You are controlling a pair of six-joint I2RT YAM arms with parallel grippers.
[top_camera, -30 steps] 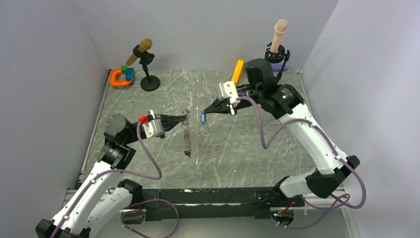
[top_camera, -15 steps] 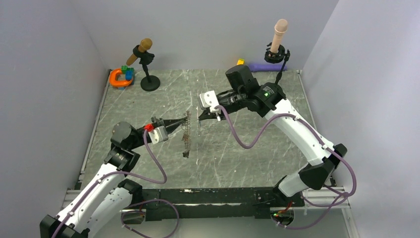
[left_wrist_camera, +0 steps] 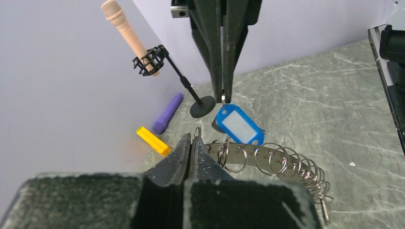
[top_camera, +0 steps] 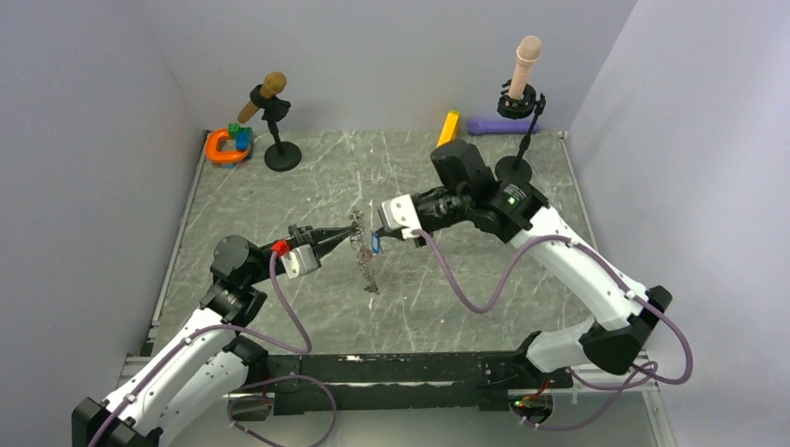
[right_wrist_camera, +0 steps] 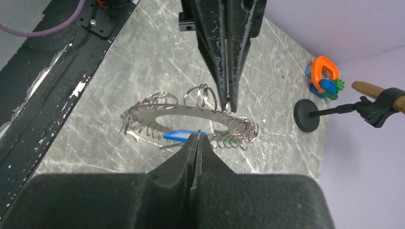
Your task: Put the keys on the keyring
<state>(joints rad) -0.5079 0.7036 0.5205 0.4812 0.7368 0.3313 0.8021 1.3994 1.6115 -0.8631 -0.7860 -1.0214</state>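
A grey marble-patterned table [top_camera: 447, 307] carries everything, and the wide, thin grey metal ring [top_camera: 363, 261], fringed with small wire loops, hangs over its middle. The white left arm [top_camera: 177, 363] reaches up to the grey metal ring from the near-left side. The white right arm [top_camera: 578, 270] comes at it from the right.

Far behind the ring to the left stands a brown microphone on a black stand [top_camera: 270, 93]. Far behind it to the right stands a beige microphone on a black stand [top_camera: 526, 65].

The left gripper [top_camera: 349, 229] is clenched on the ring's upper rim. In the left wrist view its black fingers [left_wrist_camera: 184, 157] are pressed together with one wire loop poking out above them, and the ring [left_wrist_camera: 267, 160] trails away from them. Whether the ring's lower end touches the table cannot be told.

The right gripper [top_camera: 377, 237] sits just to the right of the ring's top, opposite the left one. Its jaws are pinched tight on the blue key.

An orange C-shaped toy [top_camera: 222, 144] with blue and green bricks lies far back-left of the ring. A long yellow block [top_camera: 449, 128] and a purple cylinder [top_camera: 489, 125] lie far back-right of it.

The blue key [top_camera: 375, 244], a flat oblong tag with a pale label, hangs just beside the ring's rim. In the right wrist view it [right_wrist_camera: 184, 136] lies edge-on under the ring [right_wrist_camera: 157, 110], at the gripper's own tips [right_wrist_camera: 197, 138].
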